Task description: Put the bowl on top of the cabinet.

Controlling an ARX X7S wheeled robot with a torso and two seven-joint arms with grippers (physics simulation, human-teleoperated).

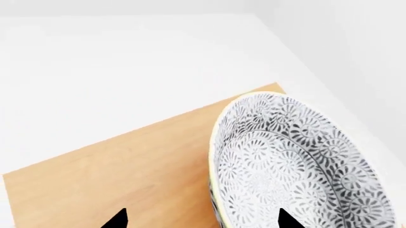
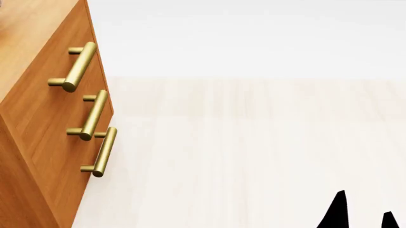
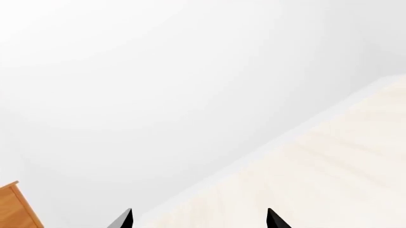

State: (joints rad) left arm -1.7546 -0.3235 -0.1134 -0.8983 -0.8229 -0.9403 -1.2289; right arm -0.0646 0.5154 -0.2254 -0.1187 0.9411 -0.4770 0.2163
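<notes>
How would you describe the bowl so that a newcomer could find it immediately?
Look at the cabinet, at its light wooden top. The bowl is over one corner of that top, by the left gripper. It is deep and round, covered in a dense grey-and-white speckled pattern.

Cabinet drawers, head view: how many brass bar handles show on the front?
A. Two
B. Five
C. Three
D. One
C. Three brass handles sit one below another on the orange-brown front of the cabinet: the top handle, the middle handle and the lowest handle.
</notes>
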